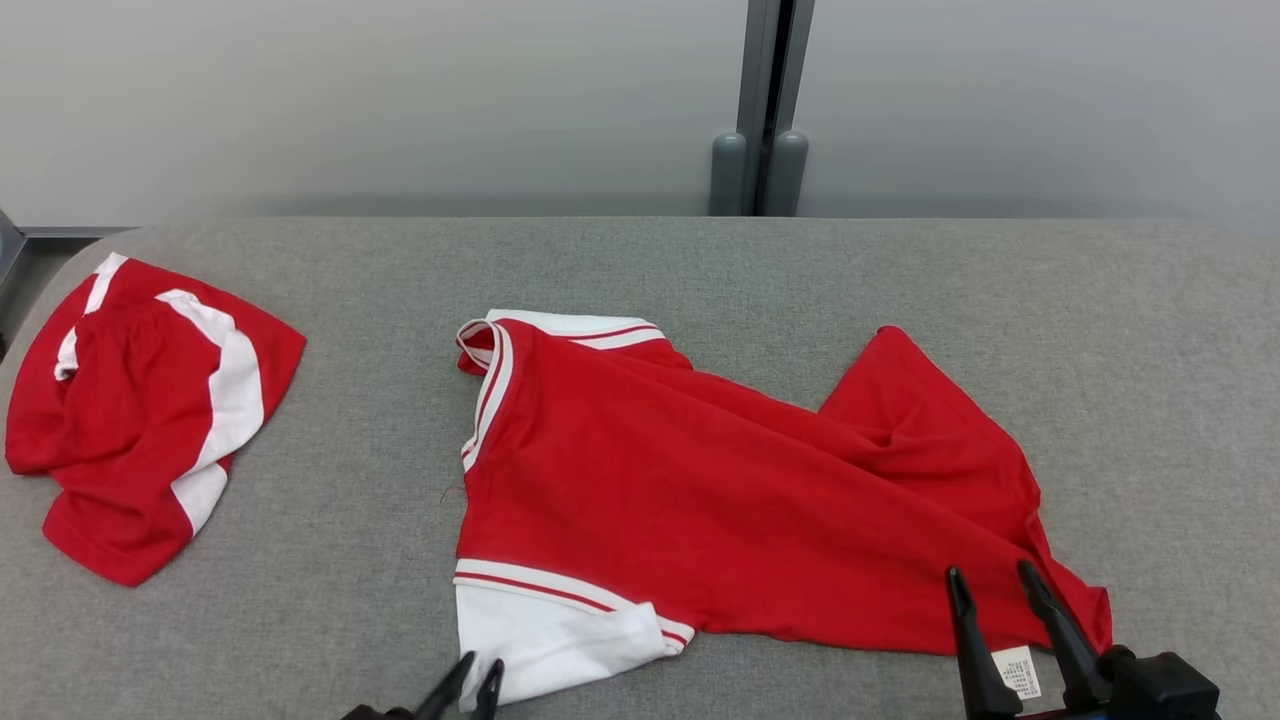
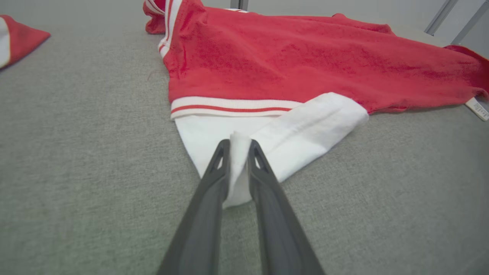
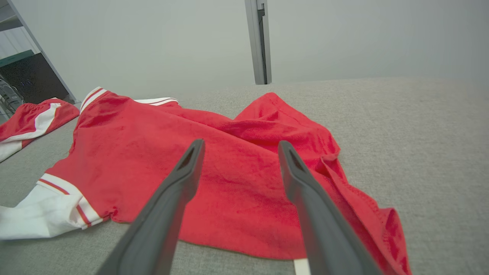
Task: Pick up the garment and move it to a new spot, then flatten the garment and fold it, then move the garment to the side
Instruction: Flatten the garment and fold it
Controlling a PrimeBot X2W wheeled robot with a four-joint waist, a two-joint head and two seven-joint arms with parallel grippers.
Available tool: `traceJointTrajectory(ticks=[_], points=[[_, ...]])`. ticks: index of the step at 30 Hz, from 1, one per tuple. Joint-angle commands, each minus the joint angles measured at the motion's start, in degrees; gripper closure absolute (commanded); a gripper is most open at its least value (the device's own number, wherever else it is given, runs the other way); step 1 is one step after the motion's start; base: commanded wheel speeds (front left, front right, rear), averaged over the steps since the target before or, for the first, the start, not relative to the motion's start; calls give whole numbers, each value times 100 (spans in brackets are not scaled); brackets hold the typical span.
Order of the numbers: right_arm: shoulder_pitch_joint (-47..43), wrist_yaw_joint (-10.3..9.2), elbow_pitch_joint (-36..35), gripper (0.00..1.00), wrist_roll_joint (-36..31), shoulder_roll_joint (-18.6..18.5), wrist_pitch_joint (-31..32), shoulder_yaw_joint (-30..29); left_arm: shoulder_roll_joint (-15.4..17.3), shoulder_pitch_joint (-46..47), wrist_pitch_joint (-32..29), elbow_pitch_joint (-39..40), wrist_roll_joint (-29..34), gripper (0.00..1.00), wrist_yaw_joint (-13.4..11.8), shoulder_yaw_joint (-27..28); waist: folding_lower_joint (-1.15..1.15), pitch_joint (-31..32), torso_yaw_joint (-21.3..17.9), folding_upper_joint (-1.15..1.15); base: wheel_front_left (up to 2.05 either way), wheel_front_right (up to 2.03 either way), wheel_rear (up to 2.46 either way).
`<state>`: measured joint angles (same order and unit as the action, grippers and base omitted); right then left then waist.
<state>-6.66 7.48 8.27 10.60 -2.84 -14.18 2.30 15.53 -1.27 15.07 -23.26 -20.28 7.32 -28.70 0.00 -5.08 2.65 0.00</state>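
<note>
At the far left of the grey fabric-covered table [image 1: 700,260] lies a rumpled red garment with broad white bands [image 1: 140,420], well apart from the work and untouched.

Near the middle lies the task's thing, a red short-sleeved jersey with red-and-white striped trim [image 1: 700,500]. Its collar points left and its hem right. Its near white sleeve [image 1: 540,630] lies at the table's front edge. The left gripper [image 1: 478,685] is clenched on the edge of that sleeve. In the left wrist view a pinch of white cloth stands up between the two dark fingers [image 2: 221,164].

The chest area lies fairly smooth. Toward the right the body runs into long creases, and the hem is bunched and doubled over on itself.

The right gripper [image 1: 990,572] hangs released, its jaws spread wide above the hem's near corner and holding nothing.

By my reading the jersey is already at its working spot and the flattening is just starting: one corner is gripped and the other is about to be. Smoothing the right half, folding, and moving the jersey aside all appear undone.

A small white care label [image 1: 1018,670] pokes out from under the hem between the right fingers. It carries rows of fine print, too small to read. No brand mark or number shows on the jersey's upper face.
</note>
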Motion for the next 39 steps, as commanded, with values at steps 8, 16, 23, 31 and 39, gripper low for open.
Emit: traceJointTrajectory(ticks=[8,16,23,31,39], points=[[-94,3,58,0,41,-10,7,-14,-438,-431,14,744,90,0,-89,1153,0,146,-8,0,0,0,0],[-186,3,72,0,53,-10,0,-127,-955,-553,13,1560,465,0,-109,2286,0,358,-100,0,0,0,0],[-325,3,60,0,34,-10,26,-341,-1155,-577,13,1622,732,0,-132,2964,0,493,-201,0,0,0,0],[-448,3,56,0,31,-9,73,-555,-1222,-715,13,1475,982,0,-85,3367,0,550,-262,0,0,0,0],[-241,3,75,0,-11,-11,202,-756,-1255,-758,13,1431,1130,0,-35,3437,0,553,-212,0,0,0,0]])
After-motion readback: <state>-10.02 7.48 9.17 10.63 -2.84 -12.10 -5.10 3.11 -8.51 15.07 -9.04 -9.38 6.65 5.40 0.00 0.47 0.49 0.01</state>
